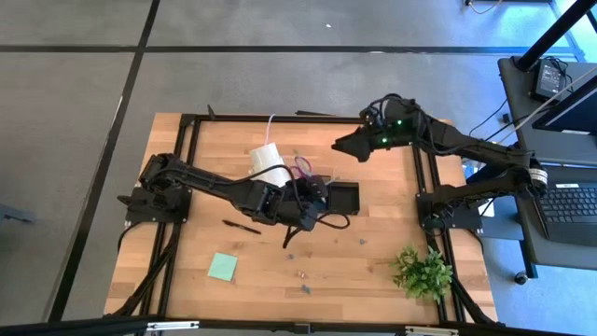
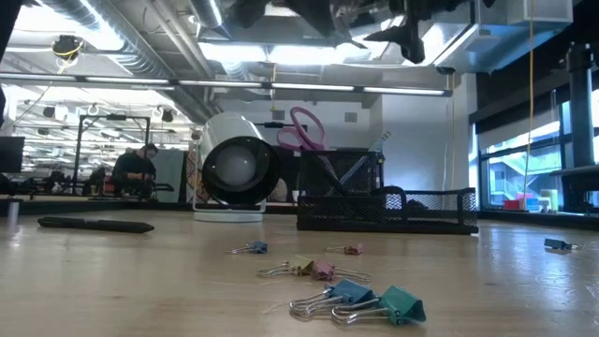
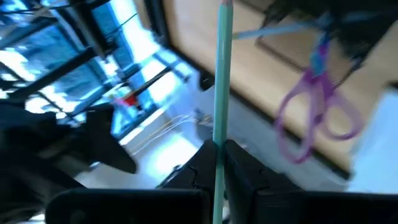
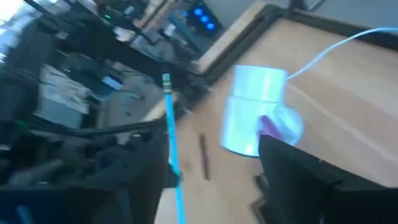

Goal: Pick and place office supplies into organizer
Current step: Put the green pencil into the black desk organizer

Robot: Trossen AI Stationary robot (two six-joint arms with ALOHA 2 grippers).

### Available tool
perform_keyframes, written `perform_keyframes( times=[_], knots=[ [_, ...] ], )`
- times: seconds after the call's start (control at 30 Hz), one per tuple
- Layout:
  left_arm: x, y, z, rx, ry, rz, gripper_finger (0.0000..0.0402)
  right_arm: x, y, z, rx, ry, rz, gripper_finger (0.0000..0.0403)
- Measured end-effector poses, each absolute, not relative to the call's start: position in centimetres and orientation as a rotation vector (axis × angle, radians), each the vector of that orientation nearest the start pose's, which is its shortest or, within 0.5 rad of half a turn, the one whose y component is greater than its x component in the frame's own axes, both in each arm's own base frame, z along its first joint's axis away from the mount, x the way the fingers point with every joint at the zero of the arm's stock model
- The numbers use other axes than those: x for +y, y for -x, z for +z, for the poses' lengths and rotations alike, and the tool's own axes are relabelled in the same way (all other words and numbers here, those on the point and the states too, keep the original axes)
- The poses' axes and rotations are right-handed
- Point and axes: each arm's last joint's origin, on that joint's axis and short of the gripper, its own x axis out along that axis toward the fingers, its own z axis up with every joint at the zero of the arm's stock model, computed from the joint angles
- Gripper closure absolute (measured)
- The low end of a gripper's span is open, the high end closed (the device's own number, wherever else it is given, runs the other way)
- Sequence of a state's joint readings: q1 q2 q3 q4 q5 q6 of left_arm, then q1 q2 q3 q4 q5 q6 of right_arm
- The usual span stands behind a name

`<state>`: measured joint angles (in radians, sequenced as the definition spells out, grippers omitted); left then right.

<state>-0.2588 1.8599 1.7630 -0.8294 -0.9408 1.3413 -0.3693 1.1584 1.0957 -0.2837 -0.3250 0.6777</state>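
Note:
My left gripper [image 1: 303, 213] hovers just near of the black organizer [image 1: 343, 196] and is shut on a thin teal pencil [image 3: 221, 74]. Purple-handled scissors [image 2: 304, 131] stand in the organizer's tall cup, handles up. My right gripper [image 1: 341, 147] hangs open above the table's far part, beyond the organizer, holding nothing. In the right wrist view the pencil [image 4: 171, 143] shows ahead of it. On the table lie a mint-green sticky-note pad [image 1: 222, 267], a dark pen [image 1: 241, 225] and several small clips [image 2: 374, 301]. My left gripper pinches the pencil's shaft [image 3: 217, 144] between its two fingers [image 3: 245, 171]. The pencil runs along the fingers, and most of its length juts out past the fingertips. It is lifted clear of the table. The left wrist view cuts off its near end.
A white cylindrical device stands on its base just left of the organizer. A green leafy plant [image 1: 422, 271] stands at the near right corner. A black frame edges the wooden table [image 1: 280, 280]. People show in the room behind, in the low view.

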Motion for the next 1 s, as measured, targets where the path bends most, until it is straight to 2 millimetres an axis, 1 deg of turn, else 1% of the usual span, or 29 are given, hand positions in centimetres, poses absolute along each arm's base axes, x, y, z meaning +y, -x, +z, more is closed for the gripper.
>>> perform_keyframes(
  times=[0.1,0.23,0.4,0.5,0.7,0.87,1.0],
  knots=[
    [-8.0,-39.3,32.9,1.126,-1.825,0.022,0.0389,-8.2,-23.8,36.4,0.28,-0.773,-0.136,0.013],
    [-8.0,-39.9,33.5,1.087,-1.918,0.006,0.0389,-8.0,-23.9,37.3,0.251,-0.717,-0.11,0.0124],
    [-7.7,-40.6,34.0,1.01,-1.955,-0.028,0.0389,-7.5,-24.2,38.3,0.187,-0.65,-0.058,0.0124],
    [-7.5,-40.9,34.3,0.982,-1.975,-0.017,0.0389,-7.0,-24.4,38.3,0.194,-0.609,-0.034,0.0124],
    [-7.3,-41.3,34.7,0.931,-1.991,-0.009,0.0389,-6.4,-25.3,37.8,0.219,-0.6,-0.005,0.0124],
    [-6.8,-41.4,34.7,0.925,-1.992,-0.025,0.0389,-6.1,-26.0,37.7,0.209,-0.556,0.019,0.0124],
    [-6.3,-41.5,34.7,0.927,-1.987,-0.028,0.0389,-6.0,-26.1,37.8,0.193,-0.546,0.027,0.0124]
  ],
)
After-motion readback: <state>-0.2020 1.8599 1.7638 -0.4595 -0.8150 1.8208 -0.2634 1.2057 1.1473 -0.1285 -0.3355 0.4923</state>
